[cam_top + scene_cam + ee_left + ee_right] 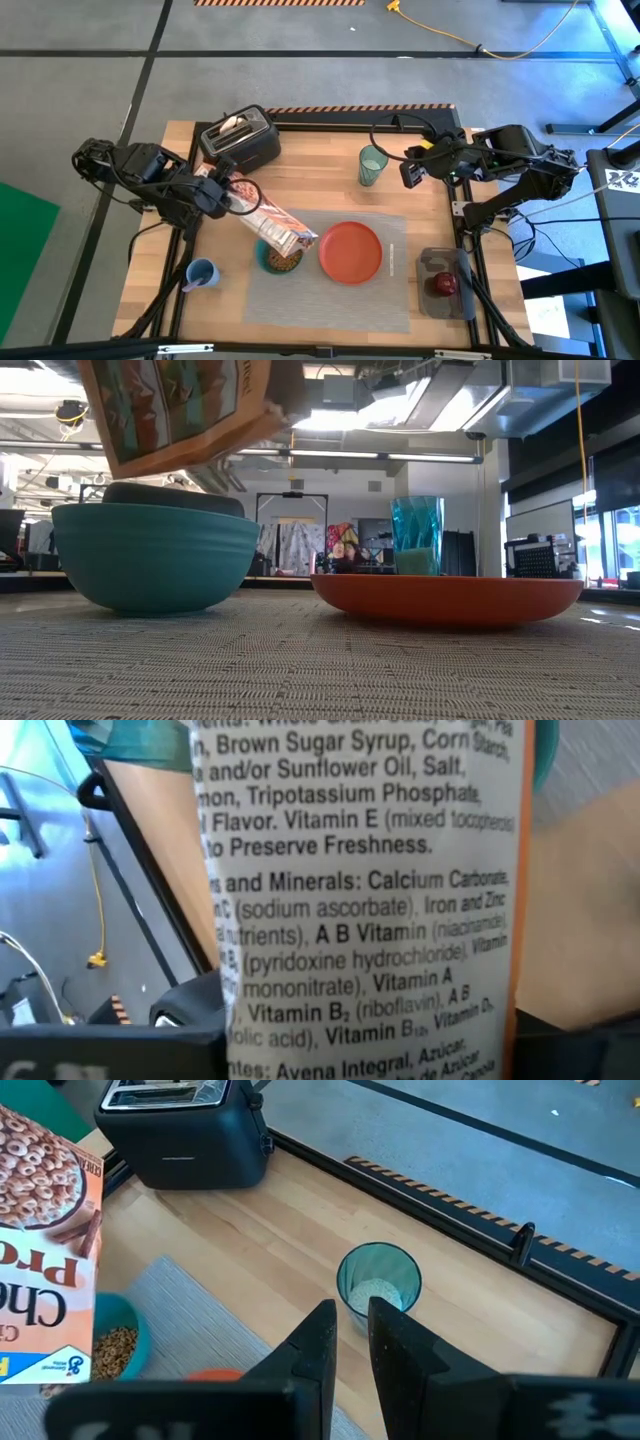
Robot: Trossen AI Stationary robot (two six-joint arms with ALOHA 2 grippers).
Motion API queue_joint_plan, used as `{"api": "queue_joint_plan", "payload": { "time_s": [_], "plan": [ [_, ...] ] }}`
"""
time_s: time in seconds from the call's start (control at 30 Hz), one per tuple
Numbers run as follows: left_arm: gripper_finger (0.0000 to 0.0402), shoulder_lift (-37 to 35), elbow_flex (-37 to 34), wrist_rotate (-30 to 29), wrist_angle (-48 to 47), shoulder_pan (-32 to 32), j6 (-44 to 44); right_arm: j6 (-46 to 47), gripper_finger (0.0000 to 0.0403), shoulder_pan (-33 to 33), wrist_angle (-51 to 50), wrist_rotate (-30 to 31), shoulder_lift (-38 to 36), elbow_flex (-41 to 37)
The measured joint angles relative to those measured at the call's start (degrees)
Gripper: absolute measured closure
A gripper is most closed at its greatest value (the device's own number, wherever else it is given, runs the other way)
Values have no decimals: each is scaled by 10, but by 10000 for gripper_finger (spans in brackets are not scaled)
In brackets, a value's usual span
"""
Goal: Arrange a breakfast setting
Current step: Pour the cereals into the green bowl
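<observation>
My left gripper is shut on the tall orange cereal box, which is tipped with its open top over the teal bowl. The bowl holds cereal and stands on the grey placemat beside the orange-red plate. A slim pale utensil lies to the right of the plate. The green glass stands on the wood beyond the mat. My right gripper hangs above and short of the glass, slightly open, holding nothing. The red apple rests at the right edge. My left gripper pinches the cereal box near its bottom end between two fingers, one on each broad face, with the narrow printed side panel facing the wrist. The fingers come from the table's left, slanting down. The box is lifted clear, its top end lowest, above the bowl.
A black toaster with a toast slice in its slot stands at the far left. A blue cup sits near the left edge. The apple lies in a grey tray.
</observation>
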Motion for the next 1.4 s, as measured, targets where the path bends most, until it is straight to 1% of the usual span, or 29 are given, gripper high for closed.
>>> {"api": "queue_joint_plan", "payload": {
  "time_s": [0.3,0.5,0.67,0.87,0.97,1.1,1.17,1.23,1.3,1.4],
  "plan": [
    [264,0,0,12,40,0,-27,-16,349,0,3,1,0,0],
    [264,0,0,13,93,9,-39,-22,349,0,4,2,0,0],
    [264,0,0,11,132,32,-45,-39,349,0,22,-14,-5,0],
    [264,0,0,29,205,69,-45,-93,349,0,56,-26,-16,3],
    [264,0,-1,32,243,91,-45,-115,349,0,59,-23,-21,25],
    [264,0,-23,35,331,127,-52,-148,346,0,58,4,-27,71],
    [264,0,-41,56,376,147,-58,-178,333,0,59,6,-35,97],
    [264,0,-61,77,425,167,-64,-204,312,0,60,5,-41,122],
    [264,0,-87,99,479,187,-74,-226,283,0,61,-5,-50,140],
    [264,0,-133,130,575,214,-92,-247,231,0,72,-38,-62,151]
  ]
}}
